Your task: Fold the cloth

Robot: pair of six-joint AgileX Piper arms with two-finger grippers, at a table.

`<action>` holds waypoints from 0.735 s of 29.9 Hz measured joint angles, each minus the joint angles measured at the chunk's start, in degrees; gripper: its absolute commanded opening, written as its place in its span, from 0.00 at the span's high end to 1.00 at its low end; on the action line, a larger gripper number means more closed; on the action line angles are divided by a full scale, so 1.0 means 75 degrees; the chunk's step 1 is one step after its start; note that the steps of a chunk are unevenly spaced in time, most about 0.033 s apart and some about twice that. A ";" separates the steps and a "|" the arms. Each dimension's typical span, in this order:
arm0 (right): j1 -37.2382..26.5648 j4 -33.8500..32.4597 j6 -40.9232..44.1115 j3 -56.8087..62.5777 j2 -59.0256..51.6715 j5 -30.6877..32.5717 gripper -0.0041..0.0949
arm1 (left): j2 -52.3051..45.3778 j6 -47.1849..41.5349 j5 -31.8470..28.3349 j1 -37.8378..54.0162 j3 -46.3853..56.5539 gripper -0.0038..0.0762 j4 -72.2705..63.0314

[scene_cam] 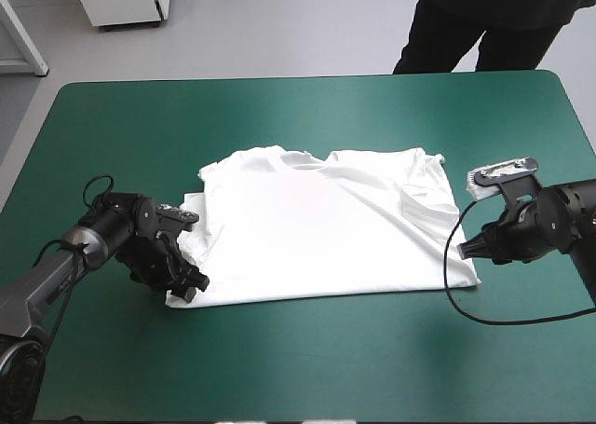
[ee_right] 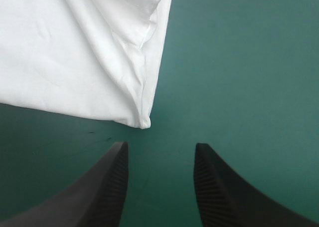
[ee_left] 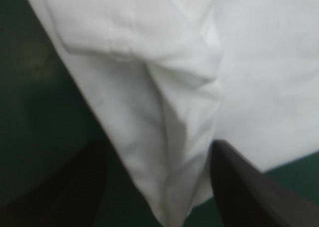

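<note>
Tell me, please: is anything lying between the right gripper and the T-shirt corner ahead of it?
Nothing visible. Only bare teal-green cover separates the open right gripper from the nearest corner of the T-shirt.

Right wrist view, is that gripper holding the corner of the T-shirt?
No, the right gripper is open over the bare teal-green cover, and the corner of the T-shirt lies just ahead of it, untouched.

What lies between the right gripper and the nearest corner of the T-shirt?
Only bare teal-green cover: in the right wrist view the open right gripper stands short of a corner of the T-shirt, without touching it.
</note>
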 measured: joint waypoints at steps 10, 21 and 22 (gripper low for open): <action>0.0000 0.0000 0.0002 0.0090 0.0035 -0.0066 0.54 | -0.0293 0.0007 -0.0720 0.0000 0.0627 0.58 -0.0164; 0.0000 0.0007 -0.0032 0.0462 0.1383 -0.0371 0.49 | -0.0293 0.0304 -0.0774 0.0064 0.0647 0.98 -0.0423; 0.0000 0.0027 -0.0051 0.0462 0.1486 -0.0409 0.48 | -0.0293 0.0311 -0.0774 0.0064 0.0647 0.98 -0.0432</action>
